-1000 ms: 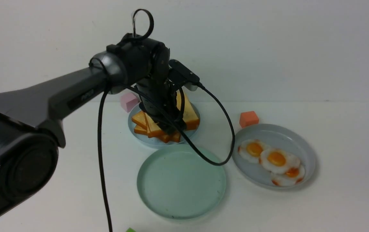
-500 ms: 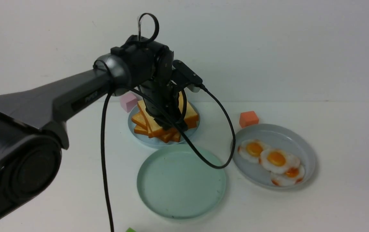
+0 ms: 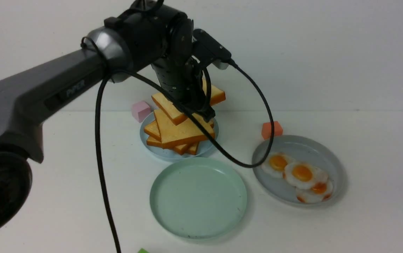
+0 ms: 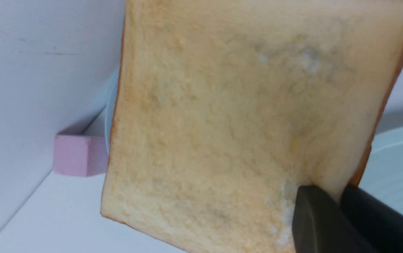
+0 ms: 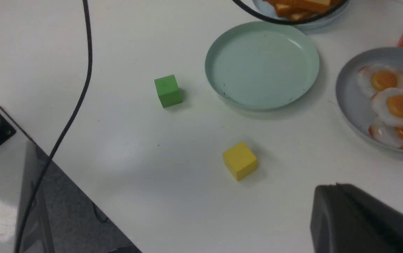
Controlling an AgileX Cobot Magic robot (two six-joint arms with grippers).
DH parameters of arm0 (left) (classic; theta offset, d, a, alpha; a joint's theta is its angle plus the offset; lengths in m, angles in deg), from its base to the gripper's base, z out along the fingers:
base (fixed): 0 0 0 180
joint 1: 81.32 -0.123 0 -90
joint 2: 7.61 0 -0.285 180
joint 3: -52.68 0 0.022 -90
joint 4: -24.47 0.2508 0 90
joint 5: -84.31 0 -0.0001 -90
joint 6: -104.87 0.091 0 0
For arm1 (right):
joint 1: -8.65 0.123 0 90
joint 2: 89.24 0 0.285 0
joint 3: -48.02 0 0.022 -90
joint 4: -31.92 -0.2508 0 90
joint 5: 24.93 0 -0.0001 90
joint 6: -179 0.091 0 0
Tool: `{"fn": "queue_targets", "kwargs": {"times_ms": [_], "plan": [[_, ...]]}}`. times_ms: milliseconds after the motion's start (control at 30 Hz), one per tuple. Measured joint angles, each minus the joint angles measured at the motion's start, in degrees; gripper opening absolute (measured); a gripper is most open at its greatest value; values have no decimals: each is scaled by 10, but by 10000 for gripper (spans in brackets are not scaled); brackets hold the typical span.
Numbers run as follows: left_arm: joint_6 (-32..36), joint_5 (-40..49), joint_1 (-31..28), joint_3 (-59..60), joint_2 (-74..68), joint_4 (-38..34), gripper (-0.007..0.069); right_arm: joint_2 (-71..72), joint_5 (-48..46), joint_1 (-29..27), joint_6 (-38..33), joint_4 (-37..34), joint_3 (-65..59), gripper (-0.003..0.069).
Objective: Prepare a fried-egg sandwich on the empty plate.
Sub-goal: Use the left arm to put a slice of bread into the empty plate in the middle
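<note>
My left gripper (image 3: 206,114) is shut on one edge of a golden toast slice (image 3: 173,107) and holds it tilted in the air above the stack of toast slices (image 3: 178,135) on the light-blue plate (image 3: 159,153). In the left wrist view the held slice (image 4: 243,116) fills the frame, pinched at the gripper (image 4: 338,195). The mint-green plate (image 3: 198,196) lies bare in front of the stack; it also shows in the right wrist view (image 5: 261,66). Three fried eggs (image 3: 301,172) lie on the grey plate (image 3: 314,147). My right gripper (image 5: 335,189) is shut and empty over the near table.
A pink cube (image 3: 140,110) sits behind the toast plate, an orange cube (image 3: 271,129) behind the grey plate. A green cube (image 5: 167,90) and a yellow cube (image 5: 239,160) lie nearer me. A black cable (image 3: 236,164) droops between the mint and grey plates.
My left gripper has risen with the toast slice, lifting it clear off the stack. The plates and eggs have not moved.
</note>
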Motion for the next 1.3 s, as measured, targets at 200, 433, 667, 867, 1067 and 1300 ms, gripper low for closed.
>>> {"fn": "queue_targets", "kwargs": {"times_ms": [200, 433, 667, 867, 1067, 1300], "plan": [[-48, 13, 62, 88, 73, 14, 41, 0, -2, 0, 1, 38, 0, 29], [-100, -24, 134, 276, 116, 67, 36, 0, -2, 0, 73, 120, 0, 32], [-120, -89, 132, 357, 121, 99, 36, 20, -3, 0, 119, 173, 0, 32], [-112, -126, 133, 373, 121, 91, 35, 26, -4, 0, 119, 175, 0, 32], [-76, -122, 133, 373, 113, 58, 34, 26, -4, 0, 119, 174, 0, 32], [-72, -131, 133, 375, 83, 65, 116, 26, -4, 0, 119, 152, 0, 33]]}}
